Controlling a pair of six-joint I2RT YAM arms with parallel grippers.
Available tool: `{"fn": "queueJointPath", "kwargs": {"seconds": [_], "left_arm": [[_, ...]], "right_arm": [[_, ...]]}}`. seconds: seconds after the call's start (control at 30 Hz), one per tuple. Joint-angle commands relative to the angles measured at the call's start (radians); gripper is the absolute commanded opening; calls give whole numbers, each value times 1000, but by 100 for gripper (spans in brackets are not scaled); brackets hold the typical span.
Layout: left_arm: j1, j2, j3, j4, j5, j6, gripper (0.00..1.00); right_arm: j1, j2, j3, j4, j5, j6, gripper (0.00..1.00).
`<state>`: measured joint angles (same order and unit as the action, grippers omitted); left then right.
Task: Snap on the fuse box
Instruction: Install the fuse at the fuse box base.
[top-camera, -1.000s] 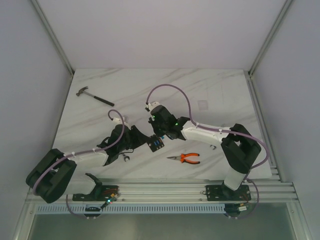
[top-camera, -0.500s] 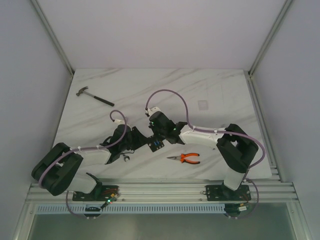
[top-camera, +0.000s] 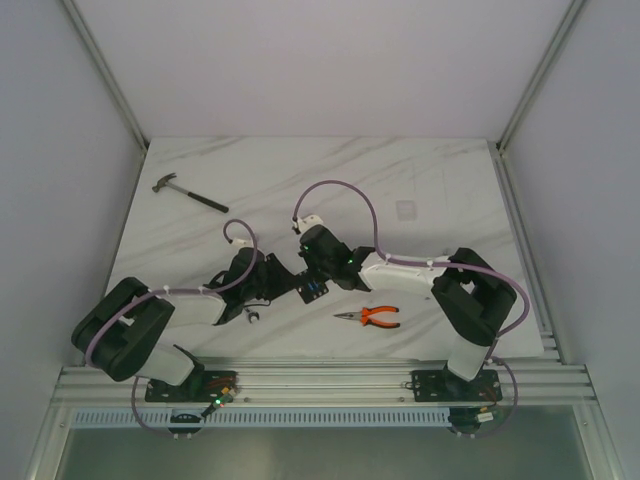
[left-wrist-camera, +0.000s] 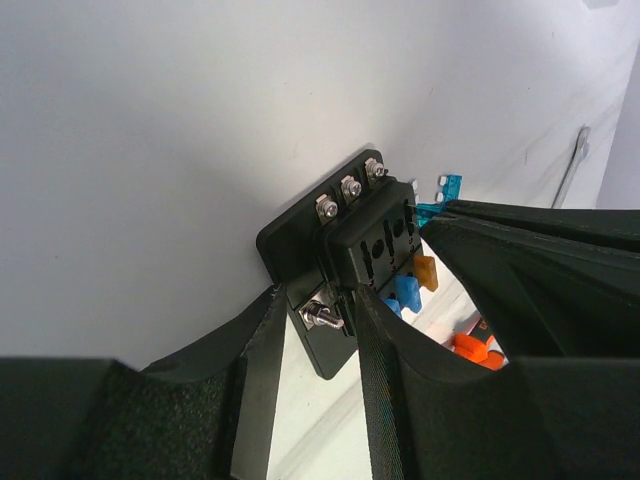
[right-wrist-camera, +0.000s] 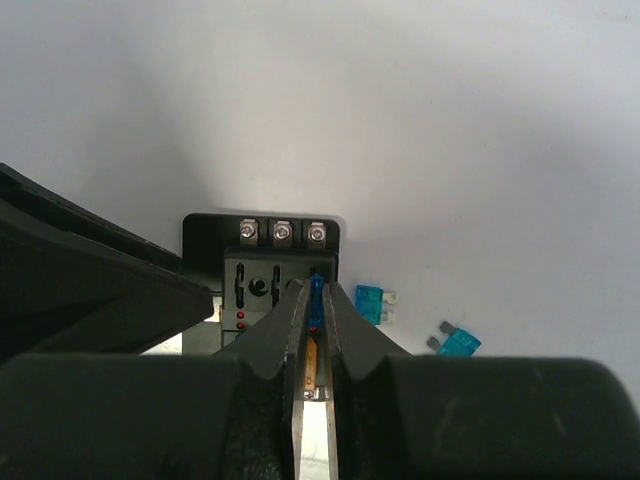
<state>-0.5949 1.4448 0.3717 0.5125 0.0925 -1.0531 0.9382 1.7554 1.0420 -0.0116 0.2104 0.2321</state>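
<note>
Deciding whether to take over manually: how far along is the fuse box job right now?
Done: an orange fuse and a blue fuse sit in the fuse box. In hand: the left gripper clamps the box in its jaws; the right gripper pinches another blue fuse at a slot, seating unclear. Left: two loose fuses lie on the table.

The top external camera hangs above and behind the 2 arm bases (top-camera: 452, 380), facing down and forward over the whole table (top-camera: 430, 190) from far off. The left wrist camera sits close, looking past the left fingers (left-wrist-camera: 255, 390) at the fuse box (left-wrist-camera: 375, 235) from a low slant. The right wrist camera looks along the right fingers (right-wrist-camera: 270, 340) straight onto that box. All 3 views share it.
</note>
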Motion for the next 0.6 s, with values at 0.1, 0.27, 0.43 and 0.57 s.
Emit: {"fn": "queueJointPath", "kwargs": {"seconds": [0.1, 0.27, 0.43, 0.57], "left_arm": [[3, 23, 20, -3, 11, -1, 43], [3, 34, 23, -5, 16, -2, 42], [3, 37, 24, -6, 16, -5, 42], [3, 33, 23, -11, 13, -5, 42]], "right_arm": [[7, 12, -35, 47, 27, 15, 0], [9, 11, -64, 88, 26, 19, 0], [16, 9, -95, 112, 32, 18, 0], [19, 1, -113, 108, 32, 11, 0]]}}
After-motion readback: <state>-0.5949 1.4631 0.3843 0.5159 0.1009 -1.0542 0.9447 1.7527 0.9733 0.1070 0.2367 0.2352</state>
